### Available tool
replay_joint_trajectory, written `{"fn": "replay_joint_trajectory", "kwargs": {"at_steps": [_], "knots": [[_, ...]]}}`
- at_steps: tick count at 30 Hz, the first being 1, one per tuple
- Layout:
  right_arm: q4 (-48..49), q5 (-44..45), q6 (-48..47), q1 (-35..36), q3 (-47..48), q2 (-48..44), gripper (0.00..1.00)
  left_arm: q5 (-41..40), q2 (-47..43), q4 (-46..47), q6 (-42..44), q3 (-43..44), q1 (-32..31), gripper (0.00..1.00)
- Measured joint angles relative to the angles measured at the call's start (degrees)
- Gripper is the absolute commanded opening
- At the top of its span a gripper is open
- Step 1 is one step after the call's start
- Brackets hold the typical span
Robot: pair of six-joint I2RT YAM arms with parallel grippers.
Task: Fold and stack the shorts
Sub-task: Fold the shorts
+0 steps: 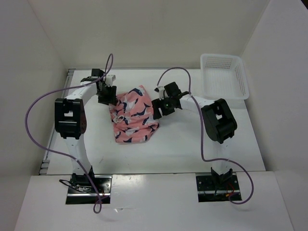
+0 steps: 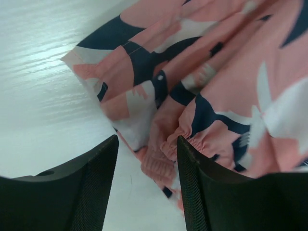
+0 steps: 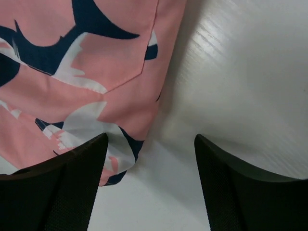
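Salmon-pink shorts (image 1: 134,115), whale print, lie crumpled at centre of frame on white table (image 1: 192,144). Left gripper (image 1: 107,94) at upper-left edge of cloth; wrist view: jaws spread, gathered waistband showing in gap, not pinched. Right gripper (image 1: 161,107) at right edge of cloth; wrist view: jaws apart, cloth corner beside left-of-frame finger, bare table in gap. White mesh basket (image 1: 225,57) upper right of frame, well apart from shorts.

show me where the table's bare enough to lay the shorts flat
Barest: the table's near strip between the shorts and the arm bases. A smaller patch: near the white mesh basket, right of the right arm. Crowded: far middle, where open jaws flank the shorts.
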Motion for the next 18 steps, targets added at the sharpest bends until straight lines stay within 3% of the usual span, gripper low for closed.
{"fn": "replay_joint_trajectory", "kwargs": {"at_steps": [2,5,9,10,12,18], "knots": [[0.1,-0.8,0.6,0.0,-0.7,0.0,0.73,-0.8,3.0,0.5,0.0,0.0,-0.1,0.57],[0.8,-2.4,1.4,-0.1,-2.0,0.0,0.49,-1.1,5.0,0.8,-0.1,0.0,-0.2,0.48],[1.2,-6.0,2.7,-0.2,-4.2,-0.2,0.17,-1.1,5.3,1.7,-0.1,0.4,-1.2,0.27],[1.2,-6.8,2.8,-0.2,-4.8,-0.2,0.11,-1.1,5.5,2.0,-0.1,0.6,-1.5,0.19],[1.2,-7.8,3.3,-0.2,-5.4,-0.2,0.01,-0.8,6.7,2.0,-0.2,2.1,-1.9,0.14],[0.8,-8.3,3.2,-0.6,-5.7,-0.2,0.0,0.7,12.7,2.9,0.0,10.6,-3.5,0.13]]}}
